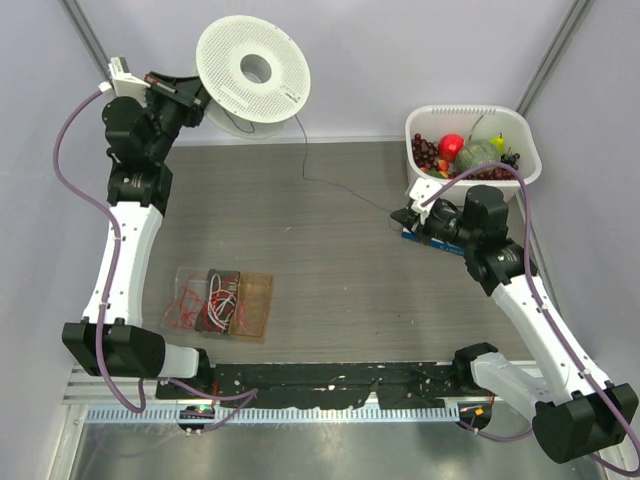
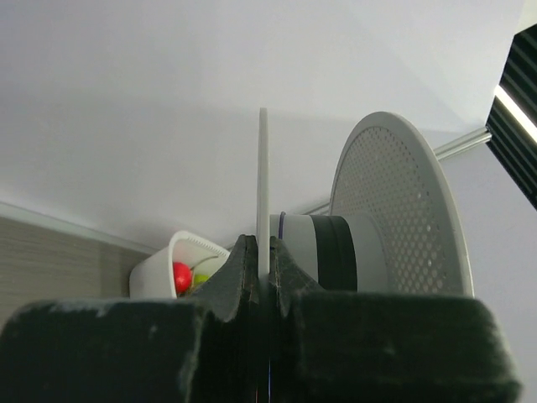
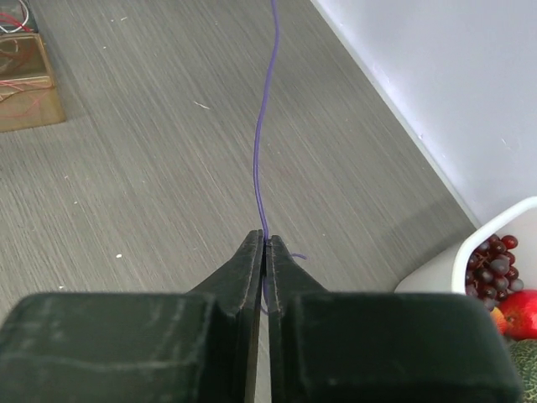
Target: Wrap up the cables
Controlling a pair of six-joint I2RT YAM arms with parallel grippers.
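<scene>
While left jaws clamp the spool [image 2: 394, 210] flange, right jaws pinched on thin wire [image 3: 256, 151], trailing ahead over bench [image 3: 126, 185]

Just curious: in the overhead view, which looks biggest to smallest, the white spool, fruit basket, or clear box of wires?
1. White spool and fruit basket: too alike to rank; the spool seems held up nearer the camera.
2. Clear box of wires, smallest.

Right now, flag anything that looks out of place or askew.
Nothing spilled or broken. The only oddity is the thin wire: it trails unwound across the table from the spool, gripped by one flange in the left pincer, to the shut right pincer.
</scene>
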